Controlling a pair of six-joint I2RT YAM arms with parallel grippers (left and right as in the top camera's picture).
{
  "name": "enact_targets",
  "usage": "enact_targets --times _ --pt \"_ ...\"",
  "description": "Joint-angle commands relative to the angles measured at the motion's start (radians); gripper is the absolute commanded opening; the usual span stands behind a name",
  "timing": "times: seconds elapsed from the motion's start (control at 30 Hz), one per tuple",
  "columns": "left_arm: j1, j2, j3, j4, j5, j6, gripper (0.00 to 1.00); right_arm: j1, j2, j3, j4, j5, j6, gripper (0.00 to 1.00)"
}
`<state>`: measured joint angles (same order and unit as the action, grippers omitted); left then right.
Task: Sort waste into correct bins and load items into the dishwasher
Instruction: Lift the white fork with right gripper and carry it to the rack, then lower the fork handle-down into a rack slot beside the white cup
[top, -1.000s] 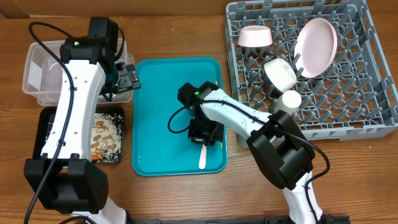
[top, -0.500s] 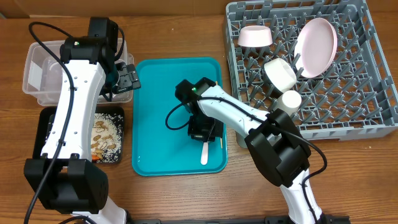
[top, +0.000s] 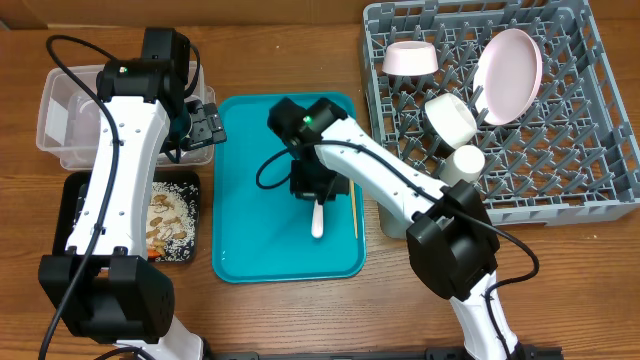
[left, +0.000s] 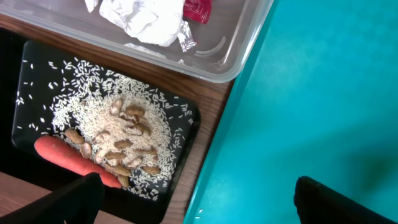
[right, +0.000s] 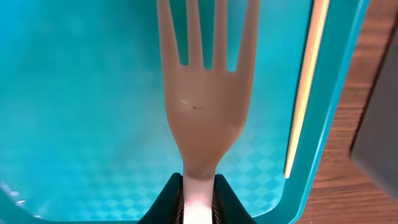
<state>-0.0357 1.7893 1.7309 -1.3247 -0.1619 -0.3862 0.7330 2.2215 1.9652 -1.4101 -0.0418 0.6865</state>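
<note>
While left hand (top: 205, 125) stays wide open | right hand (right: 198, 199), clamping fork (right: 205, 106), moved up teal tray (top: 250, 200)

Left pincer (top: 205, 124) spread wide, right pincer (right: 198, 194) clamped tight

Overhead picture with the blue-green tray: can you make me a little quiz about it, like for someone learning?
1. True or false: the right gripper is shut on the fork.
2. Which one holds the carrot? A clear tub, B black tray, C dish rack.
3. What colour is the tray under the chopstick?
Key: 1 true; 2 B; 3 teal.
</note>
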Motion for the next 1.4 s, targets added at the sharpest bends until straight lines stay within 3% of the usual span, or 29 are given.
enact_targets --times 0.0,0.47,1.07,1.37 --pt "0.000 -0.031 0.024 -0.003 -0.014 -0.010 1.00 -0.011 0.011 0.083 -0.013 0.051 -0.014 0.04" --pt "0.000 -0.031 0.024 -0.003 -0.013 -0.010 1.00 -0.150 0.011 0.276 -0.138 0.112 -0.117 0.04" --pt "0.000 -0.031 0.024 -0.003 -0.013 -0.010 1.00 -0.440 0.011 0.282 -0.148 0.113 -0.484 0.04" --pt "0.000 -0.031 0.024 -0.003 -0.013 -0.010 1.00 -0.474 0.011 0.281 -0.186 0.191 -0.538 0.04"
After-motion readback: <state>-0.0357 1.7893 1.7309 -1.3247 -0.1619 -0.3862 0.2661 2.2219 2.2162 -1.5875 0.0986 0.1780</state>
